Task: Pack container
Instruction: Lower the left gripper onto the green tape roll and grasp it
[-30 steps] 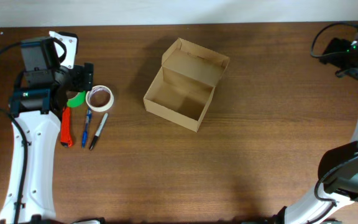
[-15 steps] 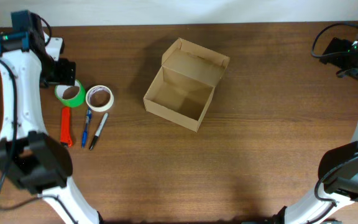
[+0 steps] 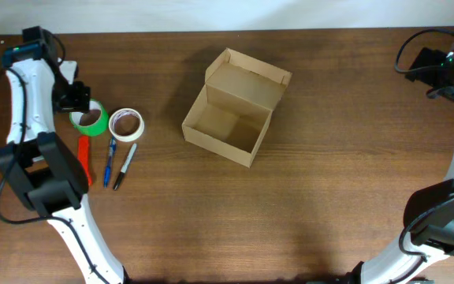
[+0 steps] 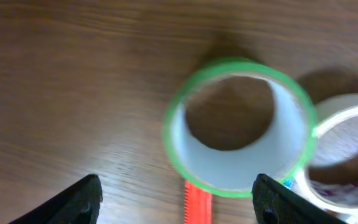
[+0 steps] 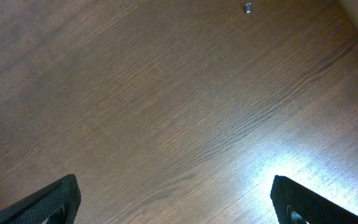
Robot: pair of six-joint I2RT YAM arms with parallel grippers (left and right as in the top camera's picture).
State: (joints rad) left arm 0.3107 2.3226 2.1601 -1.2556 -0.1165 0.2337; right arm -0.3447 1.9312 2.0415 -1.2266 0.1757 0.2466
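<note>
The container (image 3: 227, 132) is a tan cardboard box with its flap lid open, standing mid-table and empty inside. My left gripper (image 3: 76, 96) is open just left of and above the green tape roll (image 3: 90, 120). In the left wrist view the green roll (image 4: 238, 127) lies between and ahead of the open fingers (image 4: 179, 205). A white tape roll (image 3: 126, 125) lies right of it and shows in the left wrist view (image 4: 347, 149) too. My right gripper (image 5: 179, 202) is open over bare wood at the far right; the overhead view shows the arm (image 3: 440, 63).
An orange cutter (image 3: 83, 160), a blue pen (image 3: 109, 162) and a black pen (image 3: 124, 166) lie below the tape rolls. The cutter's orange tip (image 4: 197, 202) shows in the left wrist view. A small screw (image 5: 247, 7) lies on the wood.
The left arm came down closer to the green tape roll. The gripper now sits beside the green roll. The right arm has not moved.
</note>
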